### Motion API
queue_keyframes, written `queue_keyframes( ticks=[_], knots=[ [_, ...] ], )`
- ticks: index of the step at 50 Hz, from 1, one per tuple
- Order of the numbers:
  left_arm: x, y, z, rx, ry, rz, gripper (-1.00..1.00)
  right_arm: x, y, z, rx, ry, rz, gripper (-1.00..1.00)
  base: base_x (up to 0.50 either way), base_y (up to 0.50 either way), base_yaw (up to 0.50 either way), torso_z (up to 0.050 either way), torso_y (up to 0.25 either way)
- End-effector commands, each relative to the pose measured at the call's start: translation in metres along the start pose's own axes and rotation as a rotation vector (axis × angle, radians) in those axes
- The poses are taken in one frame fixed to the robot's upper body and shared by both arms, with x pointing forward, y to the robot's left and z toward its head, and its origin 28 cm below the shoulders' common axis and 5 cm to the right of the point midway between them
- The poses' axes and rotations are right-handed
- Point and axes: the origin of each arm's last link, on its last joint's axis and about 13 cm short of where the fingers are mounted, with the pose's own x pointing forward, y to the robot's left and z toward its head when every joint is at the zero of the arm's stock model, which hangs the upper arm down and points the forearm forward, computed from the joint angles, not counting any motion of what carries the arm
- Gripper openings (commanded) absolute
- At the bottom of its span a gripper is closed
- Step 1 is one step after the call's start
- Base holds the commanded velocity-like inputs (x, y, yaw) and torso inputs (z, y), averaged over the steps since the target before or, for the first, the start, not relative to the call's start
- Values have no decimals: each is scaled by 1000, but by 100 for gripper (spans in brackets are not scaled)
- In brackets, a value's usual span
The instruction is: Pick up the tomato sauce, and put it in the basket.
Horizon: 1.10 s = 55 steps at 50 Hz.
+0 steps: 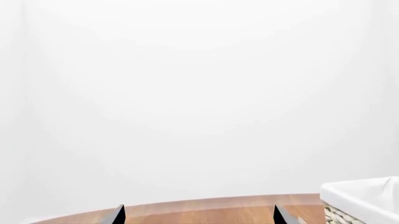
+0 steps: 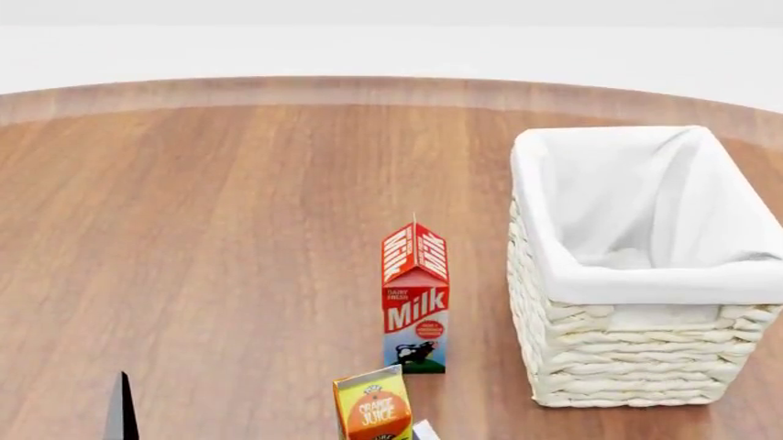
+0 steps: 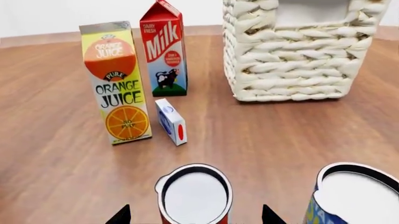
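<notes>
The tomato sauce (image 3: 194,195), a can with red sides and a silver top, stands on the wooden table close in front of the right wrist camera. My right gripper (image 3: 195,217) is open, with one dark fingertip on each side of the can, neither visibly touching it. The white wicker basket (image 3: 293,70) with a cloth liner stands beyond it; it also shows in the head view (image 2: 612,353) at the right. My left gripper (image 1: 199,217) is open and empty above the table, with the basket's corner (image 1: 361,193) beside it. One left fingertip (image 2: 120,411) shows low in the head view.
A blue-and-yellow can (image 3: 352,198) stands right beside the tomato sauce. An orange juice carton (image 3: 117,81), a milk carton (image 3: 164,49) and a small white box (image 3: 171,121) stand between the cans and the basket's left side. The milk carton (image 2: 416,298) and juice carton (image 2: 373,408) show in the head view.
</notes>
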Motion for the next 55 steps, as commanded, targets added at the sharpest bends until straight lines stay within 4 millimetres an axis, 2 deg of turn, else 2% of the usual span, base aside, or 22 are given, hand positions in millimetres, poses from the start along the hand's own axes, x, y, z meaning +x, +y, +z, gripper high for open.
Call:
queue_keyframes(
  ticks=[1, 7, 9, 10, 11, 13, 16, 19, 21, 30, 32, 34, 39, 40, 41, 55],
  knots=[
    [0, 0, -1, 0, 4, 0, 100, 8, 1, -7, -4, 3, -9, 100, 0, 0, 0, 0, 0],
    [0, 0, -1, 0, 4, 1, 100, 17, -2, -14, -16, 5, -22, 100, 0, 0, 0, 0, 0],
    [0, 0, -1, 0, 3, 0, 100, 18, -2, -9, -16, 5, -24, 100, 0, 0, 0, 0, 0],
    [0, 0, -1, 0, 4, 0, 100, 21, -2, -14, -18, 4, -25, 100, 0, 0, 0, 0, 0],
    [0, 0, -2, -1, 5, 0, 100, 21, -2, -8, -18, 4, -26, 100, 0, 0, 0, 0, 0],
    [0, 0, -2, 0, 5, 0, 100, 24, -3, -15, -17, 5, -31, 100, 0, 0, 0, 0, 0],
    [0, 0, -1, -1, 5, 0, 100, 24, -3, -8, -20, 8, -32, 100, 0, 0, 0, 0, 0],
    [0, -1, -2, -1, 6, 0, 100, 26, -2, -15, -28, 15, -28, 100, 0, 0, 0, 0, 0],
    [0, -1, -2, -1, 6, -2, 100, 25, -2, -10, -37, 28, -25, 100, 0, 0, 0, 0, 0],
    [0, 0, -2, -1, 6, -1, 100, 26, -1, -12, -51, 68, -10, 100, 0, 0, 0, 0, 0],
    [0, -1, -1, -1, 6, -1, 100, 28, -1, -20, -58, 82, -3, 100, 0, 0, 0, 0, 0],
    [0, -1, -2, 0, 7, -3, 100, 26, 0, -13, -60, 90, -1, 100, 0, 0, 0, 0, 0],
    [0, -1, -2, 0, 6, -2, 100, 26, 0, -13, -58, 88, 0, 100, 0, 0, 0, 0, 0],
    [0, -1, -2, 0, 6, -2, 100, 28, -1, -21, -60, 90, -4, 100, 0, 0, 0, 0, 0],
    [0, -1, -2, 0, 7, -2, 100, 27, -1, -17, -59, 92, -6, -100, 0, 0, 0, 0, 0],
    [1, -1, -3, 2, 11, -5, 100, 25, 0, -13, -56, 77, 1, -100, 0, 0, 0, 0, 0]
  ],
)
